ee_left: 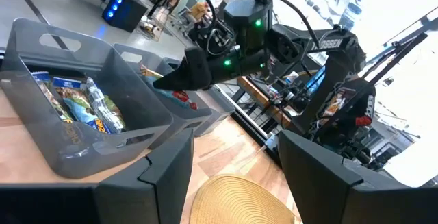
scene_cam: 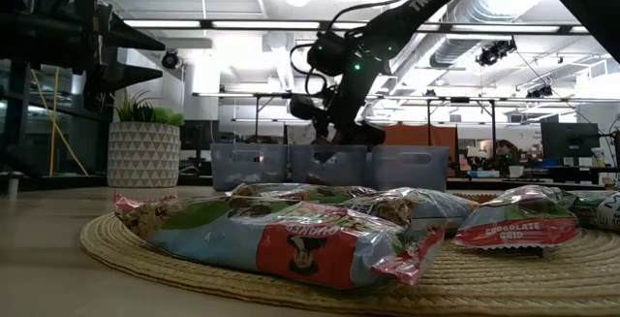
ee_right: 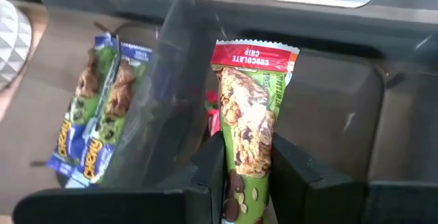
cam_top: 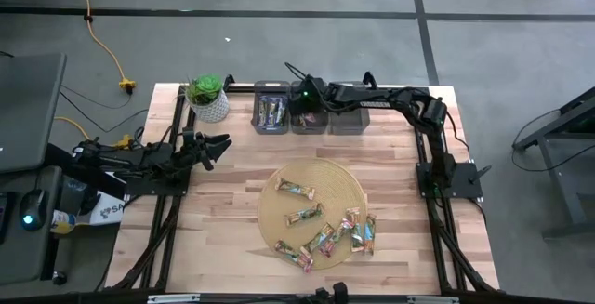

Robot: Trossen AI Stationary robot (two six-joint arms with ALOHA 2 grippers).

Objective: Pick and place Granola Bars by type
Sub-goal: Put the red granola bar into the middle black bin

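Note:
Three grey bins stand in a row at the table's far edge. The left bin (cam_top: 271, 114) holds blue-wrapped bars (ee_right: 96, 121). My right gripper (ee_right: 246, 150) reaches slanting down into the middle bin (cam_top: 309, 124), shut on a green granola bar (ee_right: 248, 107) with a red end. More granola bars (cam_top: 321, 234) lie flat on the round straw mat (cam_top: 279, 213) near the table's front. My left gripper (ee_left: 236, 183) hovers level at the table's left side, open with nothing between its fingers. My right gripper pinches the green bar between its two fingers, on the bar's long edges (ee_right: 236, 164) near its rear end. The fingers slant down from the table's right and lie along the bar. The bar juts past the fingertips, its red end (ee_right: 254, 53) foremost inside the middle bin.
The right bin (cam_top: 350, 118) stands beside the middle one. A potted plant (cam_top: 208, 98) in a white pot sits at the far left corner. Bare wood lies between the mat and the bins.

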